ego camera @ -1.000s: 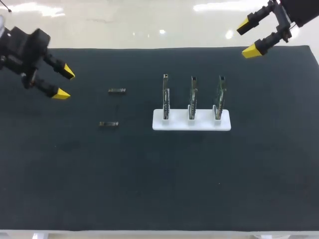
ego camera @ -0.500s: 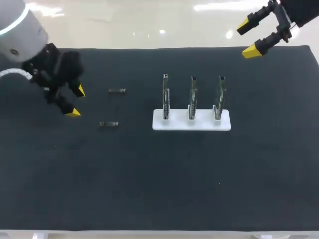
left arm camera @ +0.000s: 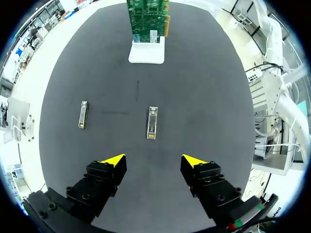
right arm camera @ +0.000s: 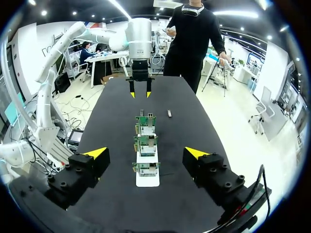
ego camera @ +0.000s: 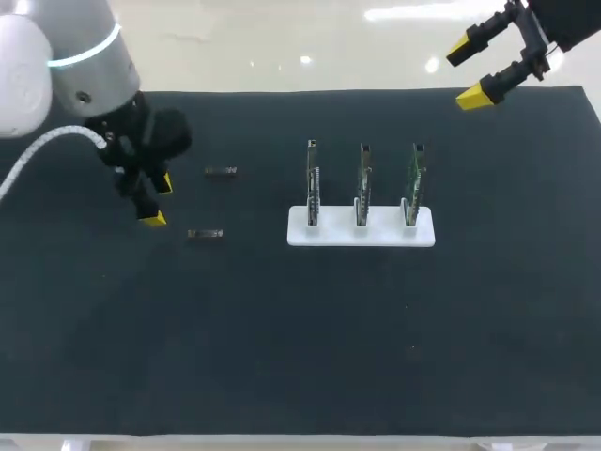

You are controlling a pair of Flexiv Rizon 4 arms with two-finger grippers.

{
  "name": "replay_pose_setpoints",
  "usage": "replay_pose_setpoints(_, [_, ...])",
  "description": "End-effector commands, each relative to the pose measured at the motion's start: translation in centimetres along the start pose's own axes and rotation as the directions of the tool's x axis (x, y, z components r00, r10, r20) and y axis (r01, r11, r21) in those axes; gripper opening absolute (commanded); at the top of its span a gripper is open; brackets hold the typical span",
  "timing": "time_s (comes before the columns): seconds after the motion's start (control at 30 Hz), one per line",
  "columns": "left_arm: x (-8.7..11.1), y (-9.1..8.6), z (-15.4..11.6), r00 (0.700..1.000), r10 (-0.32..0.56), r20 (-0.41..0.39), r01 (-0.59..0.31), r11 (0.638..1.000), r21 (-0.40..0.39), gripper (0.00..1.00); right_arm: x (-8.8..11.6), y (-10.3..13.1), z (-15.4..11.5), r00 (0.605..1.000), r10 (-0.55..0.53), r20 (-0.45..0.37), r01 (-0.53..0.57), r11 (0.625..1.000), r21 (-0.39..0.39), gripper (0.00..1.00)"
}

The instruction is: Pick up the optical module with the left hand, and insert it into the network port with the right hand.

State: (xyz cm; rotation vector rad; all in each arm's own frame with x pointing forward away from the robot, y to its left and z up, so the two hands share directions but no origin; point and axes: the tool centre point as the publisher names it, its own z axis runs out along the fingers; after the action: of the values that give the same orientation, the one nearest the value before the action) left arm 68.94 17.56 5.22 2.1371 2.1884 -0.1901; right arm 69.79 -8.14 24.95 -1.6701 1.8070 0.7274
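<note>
Left gripper [ego camera: 160,201] is over the left part of the black mat [ego camera: 300,338], fingers spread wide, holding nothing. The nearer optical module [ego camera: 205,233] lies flat on the mat just ahead of it, in line with the gap between the fingers. A second module [ego camera: 221,171] lies apart, toward the far edge. Open mat surrounds both. A white stand [ego camera: 362,232] with three upright circuit boards [ego camera: 363,178] sits mid-table, well apart. Right gripper [ego camera: 465,70] hangs at the far right corner, wide open, empty

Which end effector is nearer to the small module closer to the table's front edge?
Left. The left end effector sits beside the module; the right end effector hangs far off at the back right corner.
</note>
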Motion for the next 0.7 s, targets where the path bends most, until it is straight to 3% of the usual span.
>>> replay_pose_setpoints(0.03, [-0.4,0.8,0.9,1.000,0.008,-0.020,-0.008,1.000,0.017,1.00,0.0,0.0,0.0,1.000,-0.001,0.002,0.001,1.000,0.000,1.00])
replay_pose_setpoints(0.7, [-0.9,0.7,3.8,0.999,0.033,-0.044,-0.031,0.999,0.042,1.00,0.0,0.0,0.0,1.000,-0.001,0.002,0.001,1.000,0.000,1.00])
